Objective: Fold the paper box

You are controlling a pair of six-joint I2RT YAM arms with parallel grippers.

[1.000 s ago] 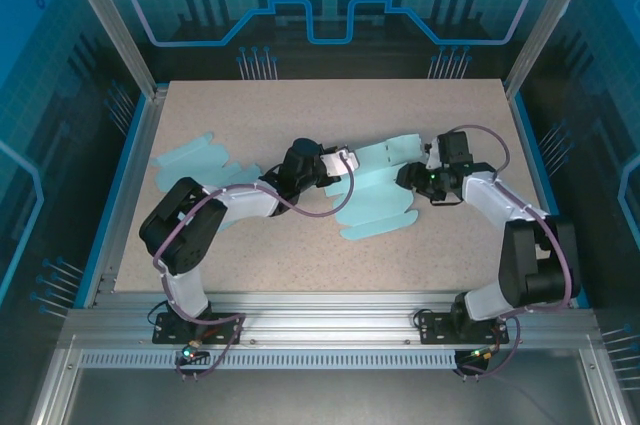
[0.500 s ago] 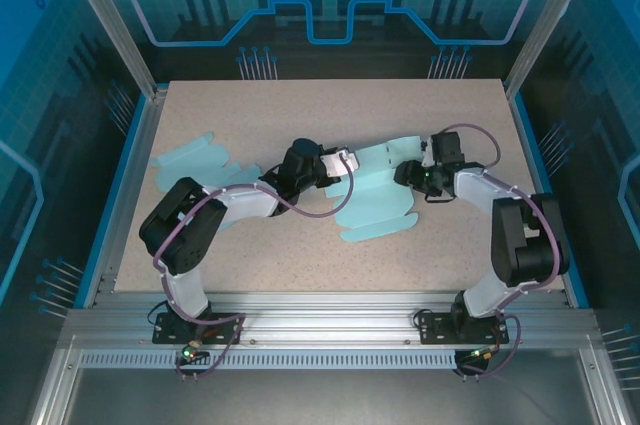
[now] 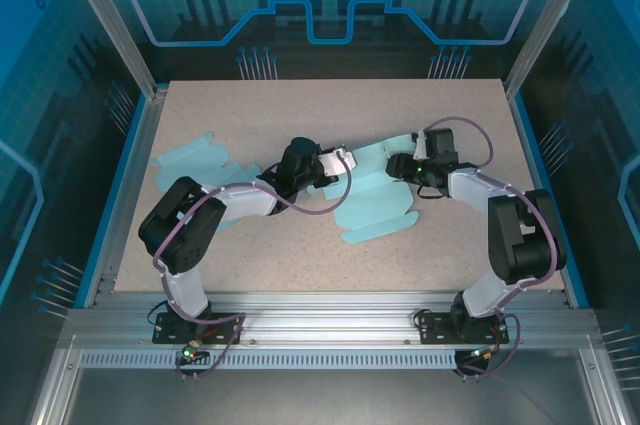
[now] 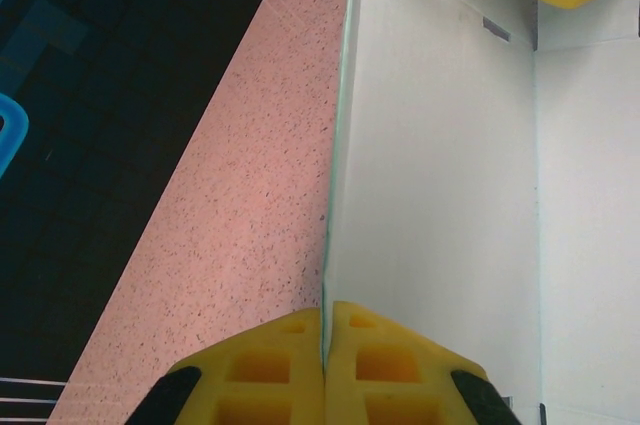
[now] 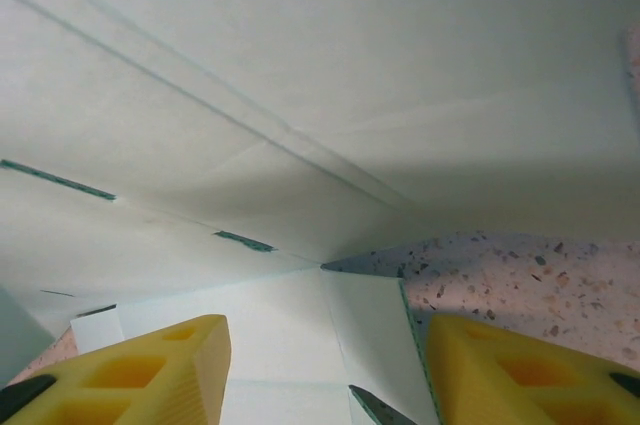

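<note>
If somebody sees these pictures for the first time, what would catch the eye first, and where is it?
The pale teal paper box, mostly flat, lies in the middle of the speckled table, with both arms meeting over it. The left gripper pinches a raised panel edge between its yellow fingers, while the right gripper stands open over the creased paper. A second flat blank lies at the table's left.
</note>
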